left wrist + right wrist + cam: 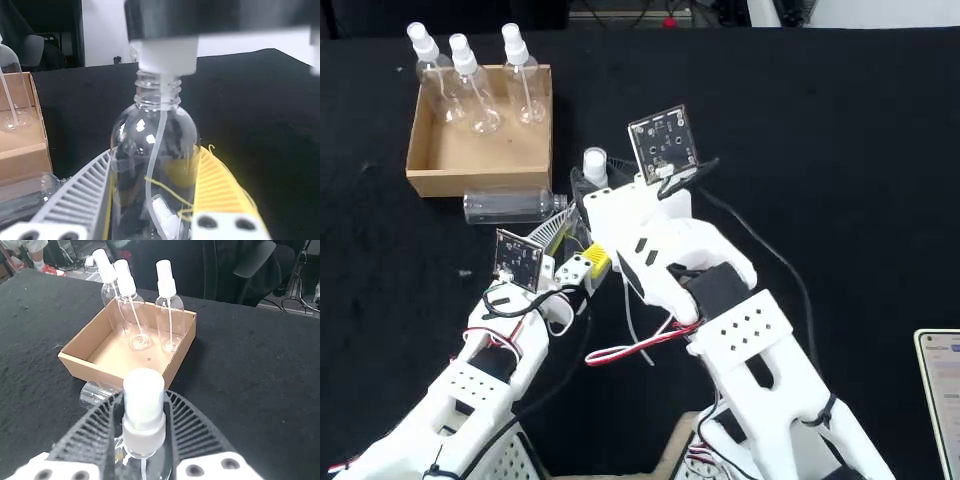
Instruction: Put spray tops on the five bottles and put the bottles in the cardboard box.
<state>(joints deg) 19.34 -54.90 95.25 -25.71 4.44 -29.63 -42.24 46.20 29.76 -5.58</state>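
— Clamping hard with the left claw (pixel 156 152) on the belly of a clear bottle (pixel 155 135), upright, just left of centre in the high view!

— Sweeping from the far left now: upper left, cardboard box (pixel 480 183) with three capped bottles (pixel 475 100) standing along its far wall.

— Just beside the box's near wall, bare bottle (pixel 510 206) lying flat on the black table (pixel 820 150), neck pointing right, no top on it.

— On to centre frame: squeezing with the right claw (pixel 144 400) on a white spray top (pixel 144 390), right over the clear bottle's neck, tube hanging down inside.

— Not screwed fully down, going by the bare threads under that cap!
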